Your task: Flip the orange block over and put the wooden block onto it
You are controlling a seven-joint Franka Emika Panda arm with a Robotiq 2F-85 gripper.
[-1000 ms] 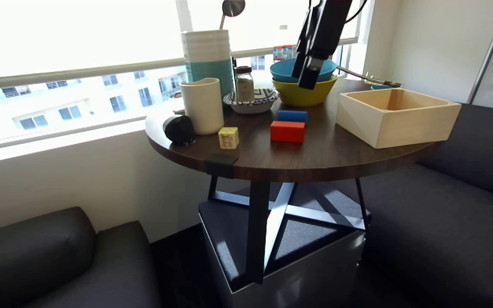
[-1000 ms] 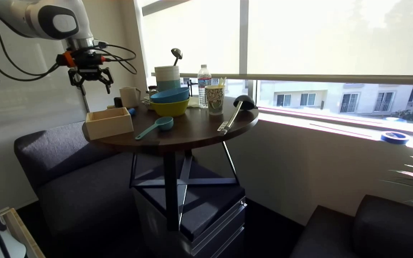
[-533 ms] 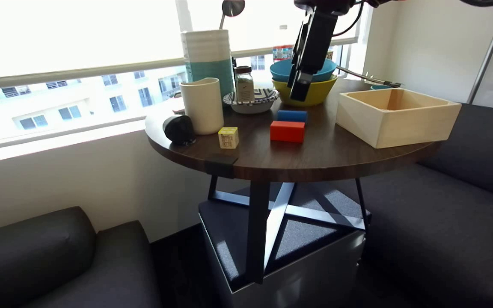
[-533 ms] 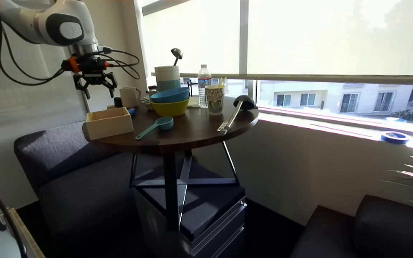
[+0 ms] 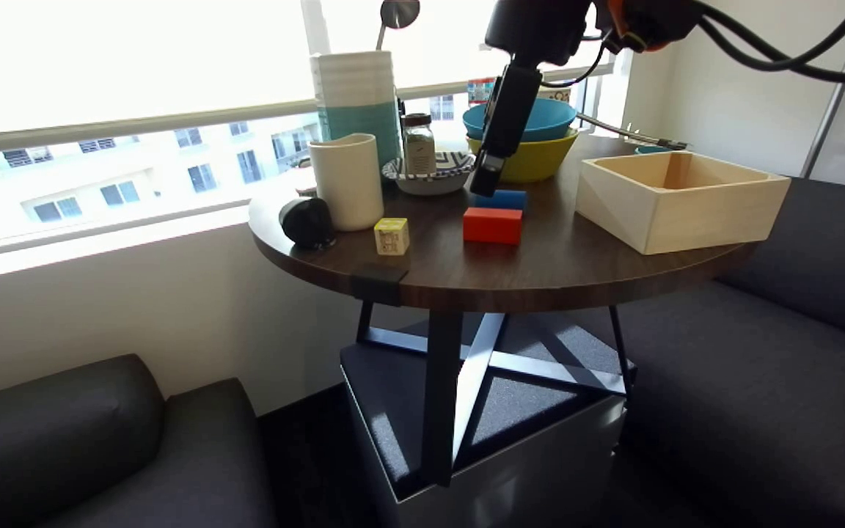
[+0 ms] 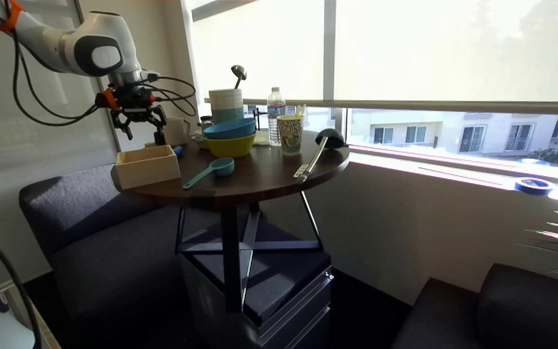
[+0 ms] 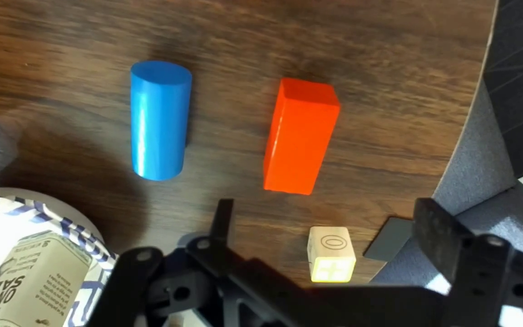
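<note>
Bright window (image 6: 453,133), blind (image 6: 453,53) partway down — round brown table (image 6: 264,174), dark padded seat (image 6: 109,237).

Room around orange block (image 7: 301,143), cylinder (image 7: 159,125) (nearby)

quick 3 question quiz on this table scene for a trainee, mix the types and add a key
1. True or false: the wooden block and the orange block stand apart on the table.
2. Which shape is the blue piece: a) cube, b) cylinder, c) cone?
3. Fill in: the gripper is ____, holding nothing.

Key: 1 true; 2 b; 3 open
</note>
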